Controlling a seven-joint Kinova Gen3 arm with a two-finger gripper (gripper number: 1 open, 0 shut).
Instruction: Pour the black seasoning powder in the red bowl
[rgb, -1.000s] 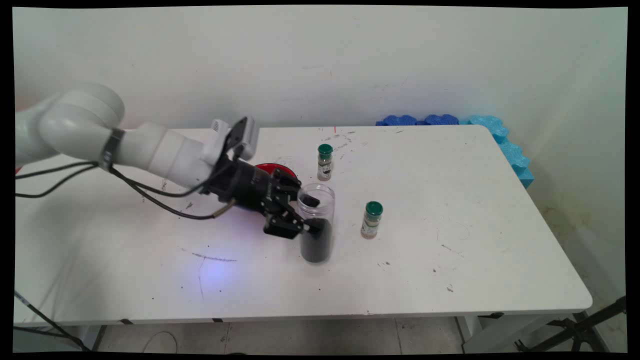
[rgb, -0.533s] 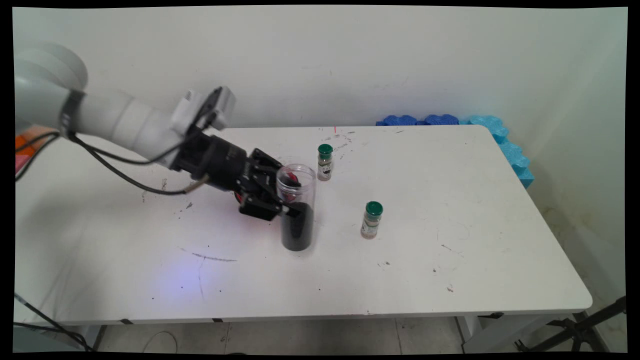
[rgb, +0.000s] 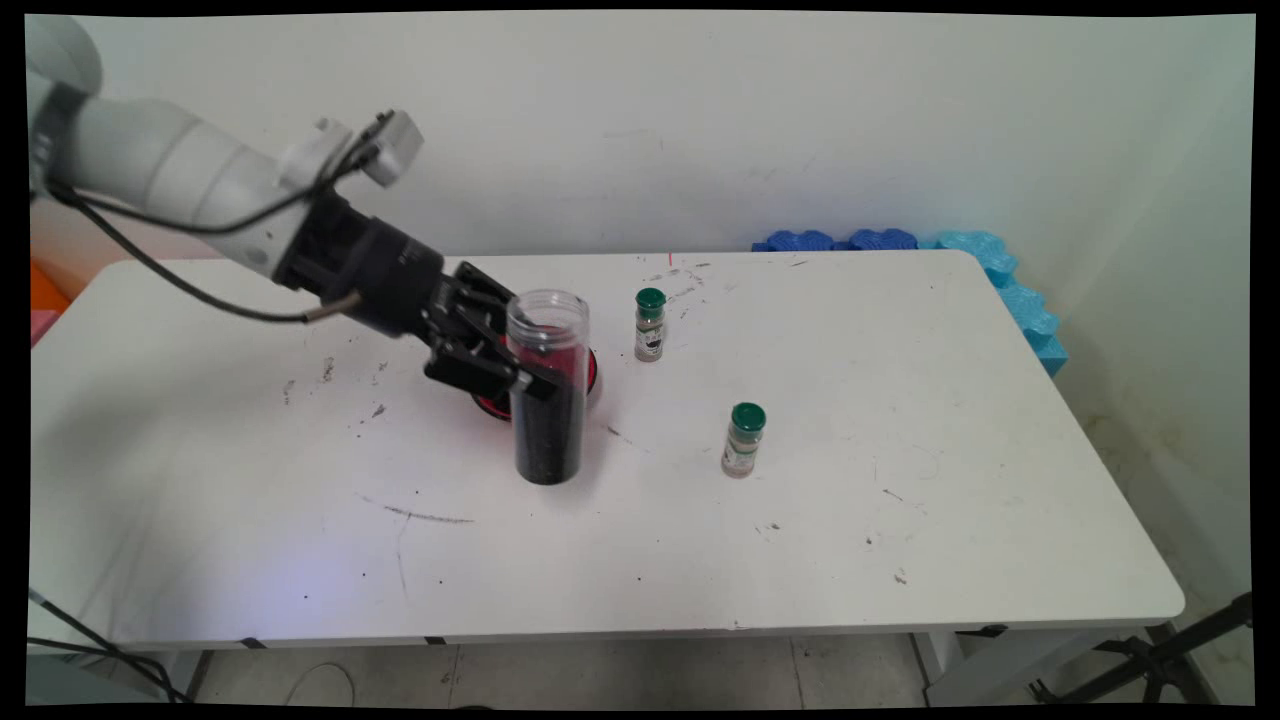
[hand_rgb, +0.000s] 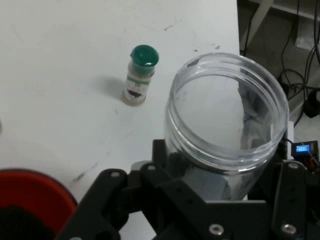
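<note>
My gripper (rgb: 533, 372) is shut on a clear plastic jar (rgb: 547, 385), open at the top and holding black grains in its lower half. The jar stands upright, held near its top, in front of a red bowl (rgb: 592, 372) that it partly hides. In the hand view the jar's open mouth (hand_rgb: 225, 115) shows right of centre above the gripper (hand_rgb: 220, 197), and the red bowl's rim (hand_rgb: 35, 192) with something dark inside shows at lower left. Two green-capped spice bottles stand to the right: one (rgb: 650, 325) near the bowl, one (rgb: 743, 440) further forward. One such bottle (hand_rgb: 139, 75) appears in the hand view.
Blue foam pieces (rgb: 880, 240) lie along the table's back right corner and right edge (rgb: 1030, 315). The white table (rgb: 900, 540) carries dark scuffs and specks. Black cables hang from the arm at the left.
The gripper has carried the jar leftward and upward, from beside the nearer spice bottle to in front of the red bowl. Both spice bottles stay put.
</note>
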